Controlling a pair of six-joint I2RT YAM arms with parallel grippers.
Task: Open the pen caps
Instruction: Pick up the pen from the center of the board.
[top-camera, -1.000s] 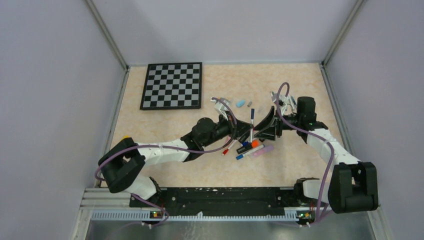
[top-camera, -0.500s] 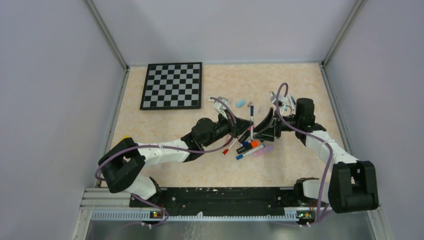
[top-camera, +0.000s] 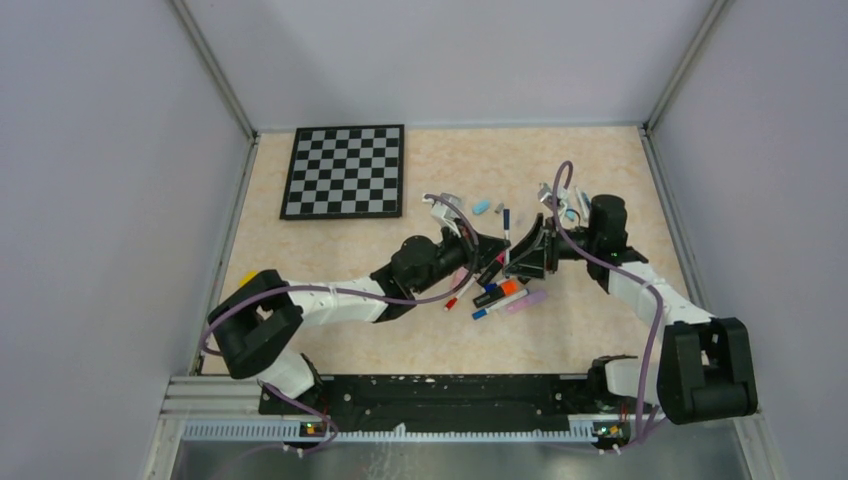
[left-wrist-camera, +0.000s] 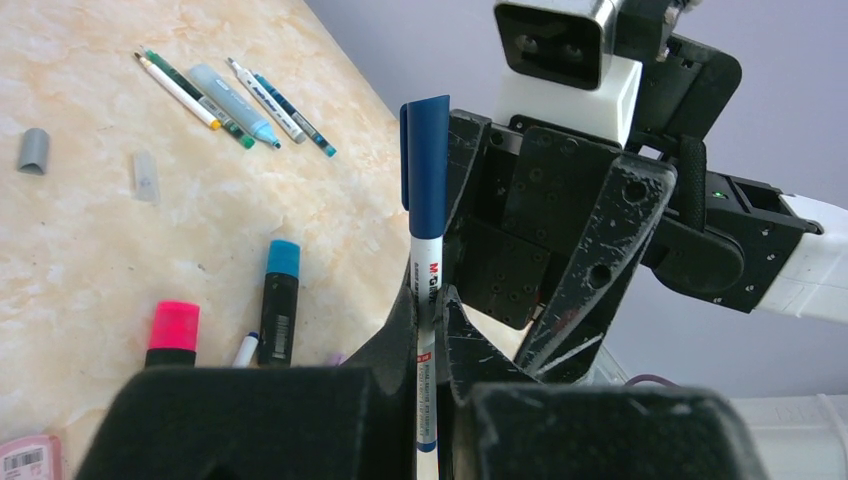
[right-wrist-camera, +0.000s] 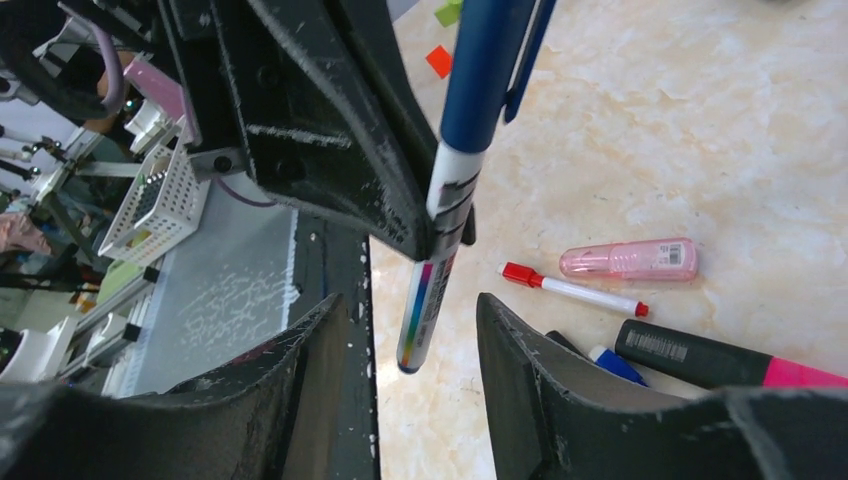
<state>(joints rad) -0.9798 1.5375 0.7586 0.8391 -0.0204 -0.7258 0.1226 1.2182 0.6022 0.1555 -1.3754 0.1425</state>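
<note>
Mid-table, right of centre, the two arms meet tip to tip above a pile of pens (top-camera: 500, 292).

Left end effector (left-wrist-camera: 428, 318): fingers pressed together, pinching the white barrel of a thin pen (left-wrist-camera: 427, 285). The pen stands roughly upright in the left wrist view. Its dark blue cap (left-wrist-camera: 426, 165) is on, above the grip and clear of the fingers.

Right end effector (right-wrist-camera: 410, 300): fingers spread, holding nothing. In the right wrist view the pen's rainbow-labelled end shows in the gap between them; no contact seen with either finger.

Other caps on pens, lying on the table (top-camera: 600, 170):
- black marker, blue cap (left-wrist-camera: 283, 257) on
- black marker, pink cap (left-wrist-camera: 175, 325) on, just beside the first
- slim white pen, red cap (right-wrist-camera: 515, 272) on

Loose caps on the table:
- grey cap (left-wrist-camera: 33, 151)
- clear cap (left-wrist-camera: 146, 176), near the grey one
- light blue cap (top-camera: 481, 207), just beyond the left arm's wrist

Also noted: a row of thin pens (left-wrist-camera: 230, 95) lying side by side, a pink translucent case (right-wrist-camera: 630, 260) beside the red-capped pen, and a checkerboard (top-camera: 345, 170) at the far left, well apart from the pens.
</note>
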